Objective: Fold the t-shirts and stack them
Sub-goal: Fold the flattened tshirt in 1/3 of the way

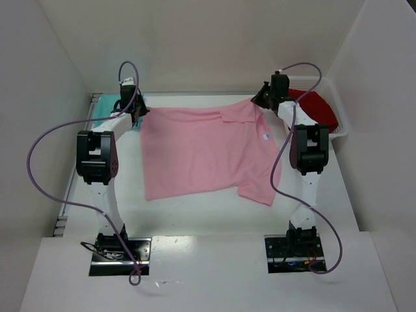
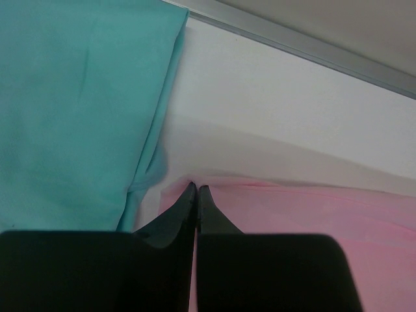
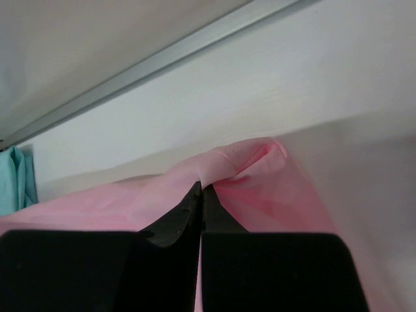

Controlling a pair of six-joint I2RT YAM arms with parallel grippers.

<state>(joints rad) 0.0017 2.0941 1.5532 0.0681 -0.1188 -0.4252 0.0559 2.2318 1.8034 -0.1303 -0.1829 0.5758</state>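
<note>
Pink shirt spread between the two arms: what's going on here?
Both arms are working on the pink shirt, which lies spread across the table. The left gripper is shut on its far left corner, the right gripper on a bunched bit of its far right edge. A teal shirt lies beside the left gripper; a red shirt sits in the white basket at the right.

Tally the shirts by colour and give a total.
pink shirt: 1
teal shirt: 1
red shirt: 1
Total: 3
</note>
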